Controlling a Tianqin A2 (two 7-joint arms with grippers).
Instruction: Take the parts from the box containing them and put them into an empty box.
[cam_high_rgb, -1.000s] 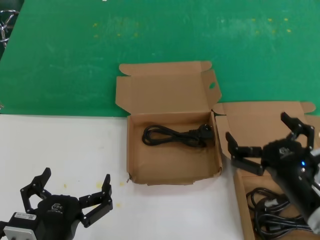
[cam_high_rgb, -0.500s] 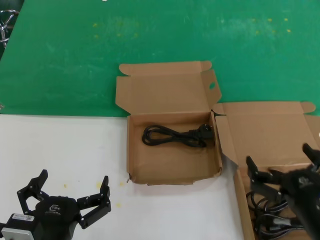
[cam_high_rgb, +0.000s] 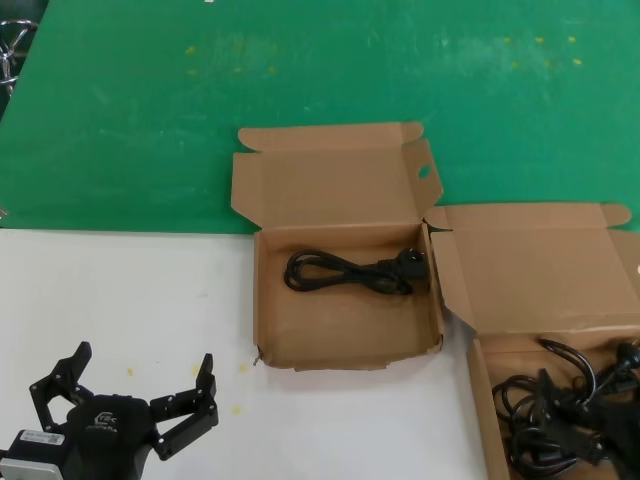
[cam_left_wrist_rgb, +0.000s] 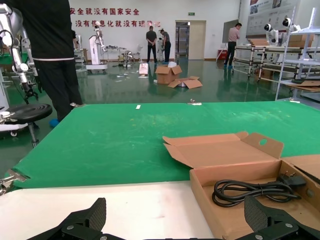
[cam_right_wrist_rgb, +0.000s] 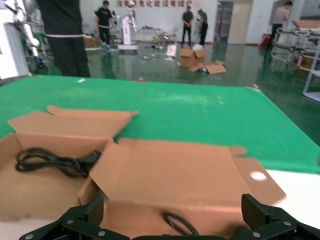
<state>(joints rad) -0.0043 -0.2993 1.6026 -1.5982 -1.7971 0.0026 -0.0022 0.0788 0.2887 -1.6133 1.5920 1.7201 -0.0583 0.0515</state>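
Observation:
A box with an oval hole (cam_high_rgb: 262, 300) lies open at the middle and holds one looped black cord (cam_high_rgb: 350, 272). The other box is at the right front, with its lid (cam_high_rgb: 540, 270) laid back and several tangled cords (cam_high_rgb: 545, 415) inside. My right gripper (cam_right_wrist_rgb: 172, 210) is open, low over this box's front part, with a cord loop (cam_right_wrist_rgb: 175, 222) between its fingers; it shows only in part in the head view. My left gripper (cam_high_rgb: 130, 400) is open and empty over the white table at the front left. In its wrist view (cam_left_wrist_rgb: 175, 215) the middle box (cam_left_wrist_rgb: 220, 210) lies ahead.
A green mat (cam_high_rgb: 300, 80) covers the far half of the table; the near half is white (cam_high_rgb: 120, 290). The two boxes stand almost corner to corner. People, robots and shelving stand far behind the table in the wrist views.
My right gripper has come down and back over the right-hand box and mostly left the head view, so the cords there now show. My left gripper has drawn slightly back.

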